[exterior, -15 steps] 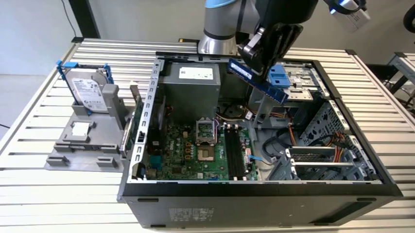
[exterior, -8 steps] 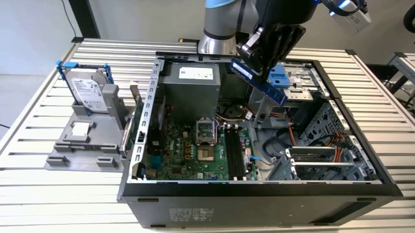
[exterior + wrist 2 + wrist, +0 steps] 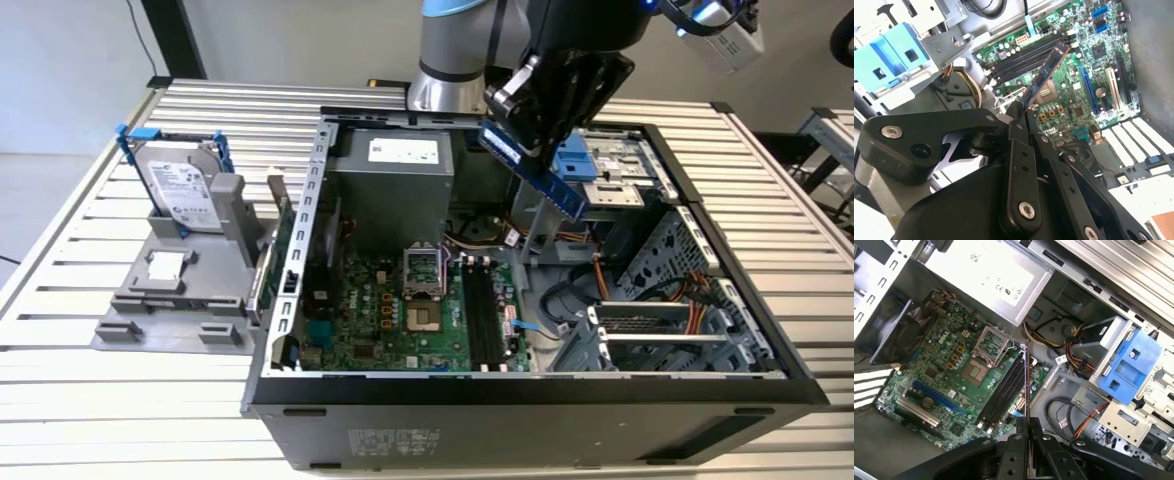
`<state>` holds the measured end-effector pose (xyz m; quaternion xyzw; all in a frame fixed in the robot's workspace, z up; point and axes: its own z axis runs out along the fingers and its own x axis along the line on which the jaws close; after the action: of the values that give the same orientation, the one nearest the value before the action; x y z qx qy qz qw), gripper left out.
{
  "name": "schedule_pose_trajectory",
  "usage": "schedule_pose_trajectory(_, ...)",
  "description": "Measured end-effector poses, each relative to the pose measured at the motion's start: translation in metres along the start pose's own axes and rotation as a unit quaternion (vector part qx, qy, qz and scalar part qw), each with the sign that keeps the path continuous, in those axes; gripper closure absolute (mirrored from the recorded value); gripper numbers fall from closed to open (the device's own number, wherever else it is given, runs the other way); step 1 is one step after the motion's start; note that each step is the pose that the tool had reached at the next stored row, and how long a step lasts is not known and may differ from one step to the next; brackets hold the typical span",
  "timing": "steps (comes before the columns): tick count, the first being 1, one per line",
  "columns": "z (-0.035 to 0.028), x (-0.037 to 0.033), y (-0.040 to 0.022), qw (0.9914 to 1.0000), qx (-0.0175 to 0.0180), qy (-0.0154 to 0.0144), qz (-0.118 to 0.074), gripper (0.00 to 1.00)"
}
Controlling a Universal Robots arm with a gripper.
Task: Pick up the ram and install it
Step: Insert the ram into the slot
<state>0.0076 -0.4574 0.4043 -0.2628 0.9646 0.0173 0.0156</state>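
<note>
A slatted metal table (image 3: 80,230) was seen, with an open computer case (image 3: 534,405) laid on it. The gripper (image 3: 523,128) was clamped on the ram (image 3: 545,175) — held tilted in the air above the memory slots (image 3: 483,312), not touching them. A hard drive (image 3: 184,190) was stood well apart, at the exterior view's left.

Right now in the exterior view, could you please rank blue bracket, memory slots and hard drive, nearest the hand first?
1. Blue bracket, beside the hand.
2. Memory slots, on the motherboard.
3. Hard drive, outside, exterior view's left.
</note>
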Motion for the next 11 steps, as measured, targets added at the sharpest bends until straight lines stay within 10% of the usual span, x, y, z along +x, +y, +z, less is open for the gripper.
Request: schedule_pose_trajectory(11, -0.0001, 0.0004, -0.0007, 0.99861, 0.0021, -0.0013, 0.053, 1.00)
